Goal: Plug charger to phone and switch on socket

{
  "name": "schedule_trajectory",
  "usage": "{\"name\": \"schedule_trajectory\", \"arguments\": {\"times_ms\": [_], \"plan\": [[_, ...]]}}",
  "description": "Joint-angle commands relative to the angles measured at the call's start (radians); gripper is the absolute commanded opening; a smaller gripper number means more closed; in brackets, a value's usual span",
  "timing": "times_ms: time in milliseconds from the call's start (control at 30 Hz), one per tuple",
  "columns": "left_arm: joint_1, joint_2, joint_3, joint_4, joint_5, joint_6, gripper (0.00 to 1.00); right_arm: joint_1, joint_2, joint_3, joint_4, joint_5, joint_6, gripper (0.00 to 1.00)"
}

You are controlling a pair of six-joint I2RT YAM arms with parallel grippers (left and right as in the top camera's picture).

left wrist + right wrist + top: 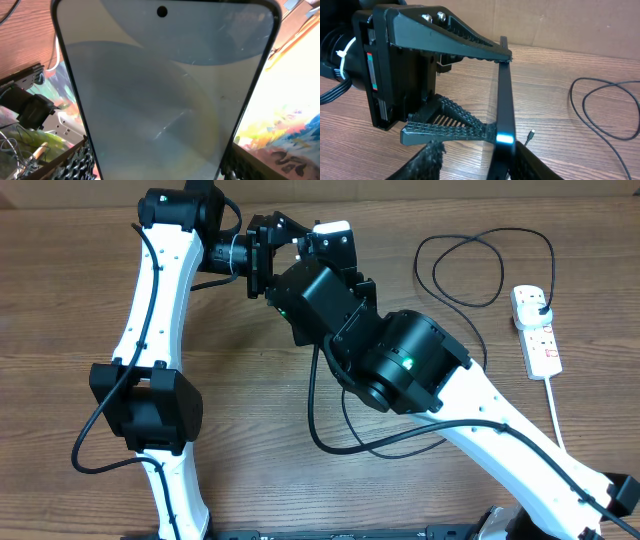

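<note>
While the left gripper clamps the phone near the table's far edge, the open right gripper should close squarely.

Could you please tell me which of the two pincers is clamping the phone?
The left pincer: its fingers press the phone's opposite edges, while the right pincer stands open around it.

Blk charger cable, white socket — red switches.
</note>
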Motion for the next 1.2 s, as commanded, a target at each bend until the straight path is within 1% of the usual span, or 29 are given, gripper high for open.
{"name": "schedule_trajectory", "arguments": {"times_ms": [0, 200, 300, 333, 467, 633, 800, 933, 1133, 1167], "plan": [[0.004, -0.039, 0.023, 0.0, 0.038, 0.025, 0.62, -0.007, 0.019, 0.013, 0.01, 0.034, -0.008, 0.42], [0.004, -0.039, 0.023, 0.0, 0.038, 0.024, 0.63, -0.007, 0.019, 0.013, 0.018, 0.035, -0.003, 0.36], [0.004, -0.039, 0.023, 0.0, 0.038, 0.024, 0.63, -0.007, 0.019, 0.013, 0.019, 0.035, -0.001, 0.34], [0.004, -0.039, 0.023, 0.0, 0.039, 0.024, 0.63, -0.007, 0.019, 0.013, 0.018, 0.039, -0.001, 0.3], [0.004, -0.039, 0.023, 0.0, 0.039, 0.024, 0.63, -0.007, 0.019, 0.013, 0.015, 0.057, -0.001, 0.24], [0.004, -0.039, 0.023, 0.0, 0.039, 0.024, 0.63, -0.007, 0.019, 0.013, 0.014, 0.057, -0.001, 0.2], [0.004, -0.039, 0.023, 0.0, 0.039, 0.024, 0.63, -0.007, 0.019, 0.013, 0.014, 0.057, 0.02, 0.2], [0.004, -0.039, 0.023, 0.0, 0.039, 0.024, 0.63, -0.007, 0.019, 0.013, 0.012, 0.057, 0.026, 0.16], [0.004, -0.039, 0.023, 0.0, 0.043, 0.024, 0.64, -0.007, 0.019, 0.013, -0.004, 0.056, 0.03, 0.15], [0.004, -0.039, 0.023, 0.0, 0.043, 0.024, 0.64, -0.007, 0.019, 0.013, -0.005, 0.056, 0.03, 0.13]]}}
